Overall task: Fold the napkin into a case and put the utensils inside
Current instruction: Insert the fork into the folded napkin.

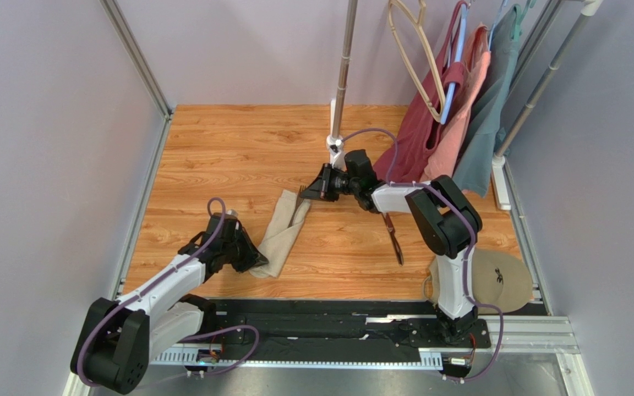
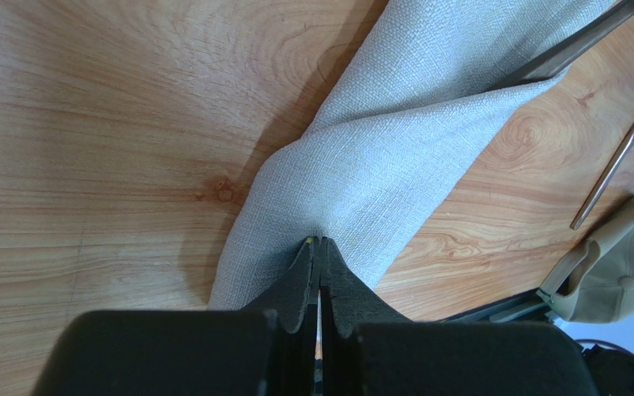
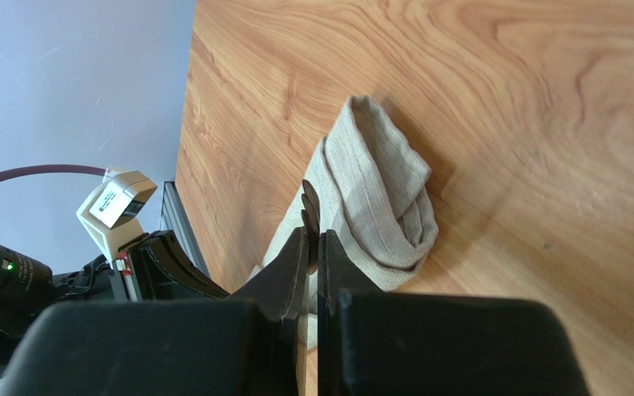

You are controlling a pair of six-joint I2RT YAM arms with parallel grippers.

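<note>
The napkin lies folded into a narrow beige case running diagonally across the wooden table. My left gripper is at its near end, and the left wrist view shows the jaws shut with the cloth smooth under their tips. My right gripper is at the far end, shut on a slim dark utensil that pokes out past the tips. That utensil meets the cloth edge at the case's far end. A second utensil lies loose on the table to the right.
A tan cap sits at the near right edge by the right arm's base. Maroon, salmon and grey-teal garments hang on a rack at the back right. A metal pole stands behind the right gripper.
</note>
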